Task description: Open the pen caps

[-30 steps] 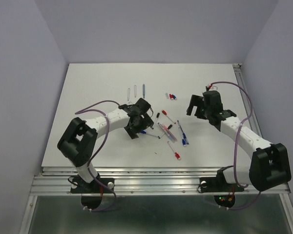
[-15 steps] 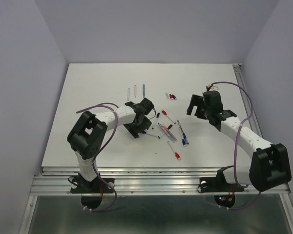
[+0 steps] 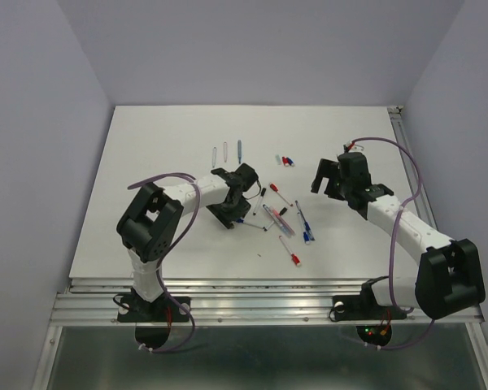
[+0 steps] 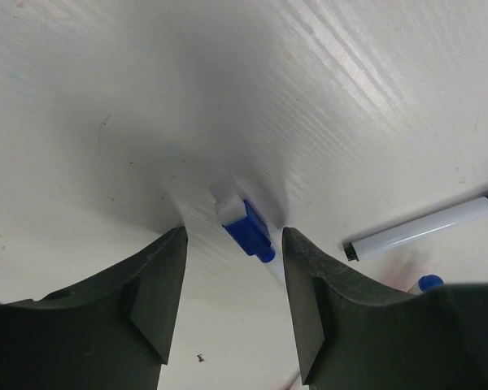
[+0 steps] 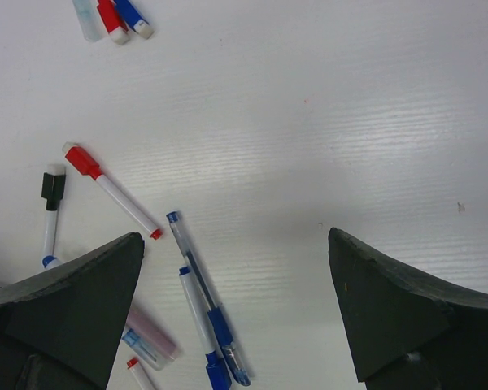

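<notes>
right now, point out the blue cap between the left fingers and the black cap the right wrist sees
blue cap [image 4: 248, 230], left wrist view, its blue body
black cap [image 5: 53, 185], right wrist view, its middle

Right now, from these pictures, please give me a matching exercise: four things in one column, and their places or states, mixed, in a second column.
Things
1. left gripper
2. right gripper
3. blue cap
4. red cap

Places or states
A. on a white marker, beside the black-capped marker
B. open over bare table, holding nothing
C. open, low, straddling a cap
D. lying on the table inside an open gripper, untouched

Pairs: 1-C, 2-B, 3-D, 4-A
</notes>
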Controlling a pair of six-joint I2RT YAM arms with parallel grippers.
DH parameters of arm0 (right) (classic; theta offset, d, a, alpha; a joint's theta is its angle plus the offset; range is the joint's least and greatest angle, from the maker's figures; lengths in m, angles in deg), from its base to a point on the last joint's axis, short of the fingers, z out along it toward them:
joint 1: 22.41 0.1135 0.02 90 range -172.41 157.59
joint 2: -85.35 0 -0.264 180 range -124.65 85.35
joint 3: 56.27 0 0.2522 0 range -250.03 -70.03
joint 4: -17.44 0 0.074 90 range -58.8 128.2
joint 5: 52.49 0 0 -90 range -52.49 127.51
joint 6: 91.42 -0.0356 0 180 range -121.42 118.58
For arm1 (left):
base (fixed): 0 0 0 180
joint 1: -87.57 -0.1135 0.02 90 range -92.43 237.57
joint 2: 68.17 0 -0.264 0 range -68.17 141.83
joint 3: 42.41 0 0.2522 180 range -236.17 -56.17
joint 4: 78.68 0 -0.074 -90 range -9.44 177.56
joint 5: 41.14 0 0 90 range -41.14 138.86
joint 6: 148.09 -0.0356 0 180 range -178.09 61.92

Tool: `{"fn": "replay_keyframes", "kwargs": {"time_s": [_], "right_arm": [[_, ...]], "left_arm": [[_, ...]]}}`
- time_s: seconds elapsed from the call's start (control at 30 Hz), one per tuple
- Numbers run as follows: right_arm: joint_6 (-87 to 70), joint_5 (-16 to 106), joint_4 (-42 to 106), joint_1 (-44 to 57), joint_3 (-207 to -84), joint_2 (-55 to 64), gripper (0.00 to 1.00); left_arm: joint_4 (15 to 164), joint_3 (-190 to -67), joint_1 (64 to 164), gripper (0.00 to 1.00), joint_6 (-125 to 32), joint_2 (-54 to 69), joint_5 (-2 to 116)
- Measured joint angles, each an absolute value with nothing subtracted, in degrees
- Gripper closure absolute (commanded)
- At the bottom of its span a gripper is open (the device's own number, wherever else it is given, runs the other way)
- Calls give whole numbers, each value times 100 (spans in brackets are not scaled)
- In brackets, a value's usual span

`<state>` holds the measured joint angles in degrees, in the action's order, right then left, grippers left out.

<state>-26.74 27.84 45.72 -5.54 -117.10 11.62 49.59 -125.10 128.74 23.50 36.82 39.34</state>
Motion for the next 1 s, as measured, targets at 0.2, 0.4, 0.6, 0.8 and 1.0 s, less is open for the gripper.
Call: {"fn": "replay_keyframes", "kwargs": {"time_s": [0.2, 0.4, 0.6, 0.8, 1.0], "right_arm": [[-2674, 2784, 4572, -554, -11710, 1162, 0], [-2674, 2779, 4572, -554, -11710, 1162, 0], [-2674, 2781, 4572, -554, -11710, 1162, 0], [-2672, 2781, 4572, -554, -11710, 1162, 0], [-2672, 2781, 4572, -554, -11710, 1160, 0]], "left_arm": [[4926, -12748, 12878, 47, 2343, 3870, 3932], [4854, -12757, 12887, 54, 2387, 3881, 3873], [4792, -12761, 12887, 59, 2433, 3894, 3788], [4703, -12838, 12882, 80, 2448, 3947, 3720], [4703, -12838, 12832, 100, 2457, 3947, 3707]]}}
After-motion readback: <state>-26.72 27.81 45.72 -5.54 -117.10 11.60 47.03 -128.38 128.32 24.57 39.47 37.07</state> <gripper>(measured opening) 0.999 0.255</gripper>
